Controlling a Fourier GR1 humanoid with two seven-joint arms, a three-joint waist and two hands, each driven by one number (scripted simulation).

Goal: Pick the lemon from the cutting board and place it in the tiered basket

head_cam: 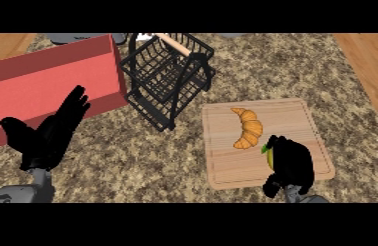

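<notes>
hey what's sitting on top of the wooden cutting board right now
On the light wooden cutting board lies an orange croissant. Nearer the front edge, the black right hand curls over a yellow lemon; only a yellow sliver and green leaf show, the rest is hidden.

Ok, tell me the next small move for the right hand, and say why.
Probably lift straight up. The right hand is curled round the lemon, which sits low on the cutting board beside the croissant. Raising it first should clear both before swinging left toward the tiered basket.
</notes>
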